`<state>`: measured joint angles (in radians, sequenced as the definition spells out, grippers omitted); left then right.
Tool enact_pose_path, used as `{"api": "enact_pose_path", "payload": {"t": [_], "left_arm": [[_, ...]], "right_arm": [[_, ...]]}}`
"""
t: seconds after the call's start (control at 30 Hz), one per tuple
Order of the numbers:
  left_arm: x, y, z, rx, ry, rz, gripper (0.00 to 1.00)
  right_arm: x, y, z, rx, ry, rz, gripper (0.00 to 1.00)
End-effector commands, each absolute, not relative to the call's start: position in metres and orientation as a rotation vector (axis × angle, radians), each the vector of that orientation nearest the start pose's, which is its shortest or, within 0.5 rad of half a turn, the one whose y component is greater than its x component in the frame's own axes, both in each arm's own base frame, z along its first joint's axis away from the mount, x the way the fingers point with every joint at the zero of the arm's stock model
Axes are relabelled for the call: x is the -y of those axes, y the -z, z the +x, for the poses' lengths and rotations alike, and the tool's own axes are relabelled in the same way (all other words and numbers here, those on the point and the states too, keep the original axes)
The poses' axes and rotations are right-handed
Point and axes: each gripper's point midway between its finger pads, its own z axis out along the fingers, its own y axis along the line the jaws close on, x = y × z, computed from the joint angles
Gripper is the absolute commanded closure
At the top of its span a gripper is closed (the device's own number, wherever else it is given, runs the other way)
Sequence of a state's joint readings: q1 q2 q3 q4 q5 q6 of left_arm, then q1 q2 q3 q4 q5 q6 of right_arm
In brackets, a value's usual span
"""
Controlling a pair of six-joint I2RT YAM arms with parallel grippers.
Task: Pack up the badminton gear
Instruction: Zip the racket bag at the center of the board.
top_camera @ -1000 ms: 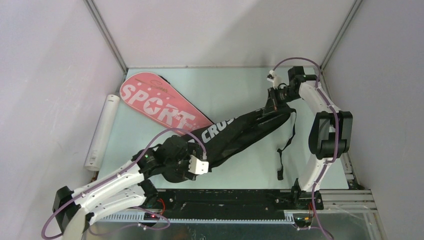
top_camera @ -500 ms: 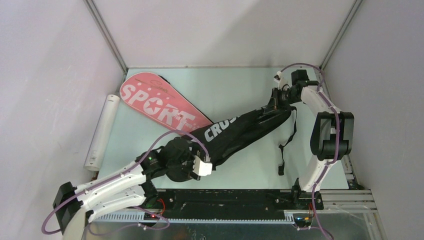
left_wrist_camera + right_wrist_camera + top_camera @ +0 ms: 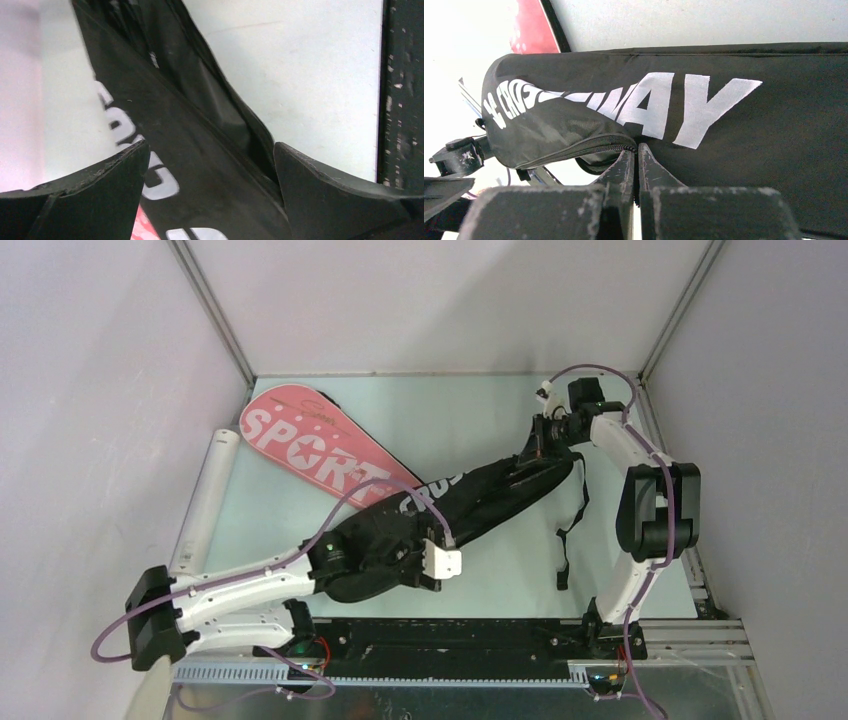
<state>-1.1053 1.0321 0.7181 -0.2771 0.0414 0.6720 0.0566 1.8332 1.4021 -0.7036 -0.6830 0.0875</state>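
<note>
Bags lie crossed on your table (image 3: 480, 410). The black bag (image 3: 490, 495) runs from the near edge, left of the middle, toward the far right corner. It rests on the pink bag (image 3: 310, 445), which points to the far left corner. Your left gripper (image 3: 210, 150) hangs wide open over the black bag's fat end. Your right gripper (image 3: 636, 150) is pinched tight on the zip (image 3: 594, 145) at the thin end. The white tube (image 3: 203, 502) lies along the left edge.

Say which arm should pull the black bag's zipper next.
Right, likely. The right claw is shut on the end of the zipper of the black CROSSWAY bag. The left claw is open, straddling the bag's wide end, better for bracing.
</note>
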Motion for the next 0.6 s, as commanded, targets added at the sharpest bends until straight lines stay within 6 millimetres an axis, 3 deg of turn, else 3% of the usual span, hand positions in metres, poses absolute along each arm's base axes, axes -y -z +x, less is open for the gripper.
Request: {"api": "enact_pose_path", "payload": {"t": [0.0,0.1,0.23,0.27,0.57], "left_arm": [[0.270,-0.121,0.143,-1.431,0.269,1.757,0.00],[0.263,-0.102,0.113,-1.450,0.346,1.877,0.00],[0.232,-0.078,0.106,-1.428,0.236,2.109,0.00],[0.228,-0.080,0.108,-1.420,0.209,2.135,0.00],[0.172,-0.087,0.181,-1.556,-0.156,1.997,0.01]], "right_arm": [[-0.136,-0.125,0.390,-2.548,-0.969,-0.138,1.00],[-0.132,-0.122,0.391,-2.552,-0.987,-0.111,1.00],[-0.127,-0.120,0.387,-2.564,-0.974,-0.100,1.00],[-0.124,-0.120,0.387,-2.565,-0.971,-0.098,1.00],[-0.124,-0.121,0.377,-2.555,-1.020,-0.206,1.00]]}}
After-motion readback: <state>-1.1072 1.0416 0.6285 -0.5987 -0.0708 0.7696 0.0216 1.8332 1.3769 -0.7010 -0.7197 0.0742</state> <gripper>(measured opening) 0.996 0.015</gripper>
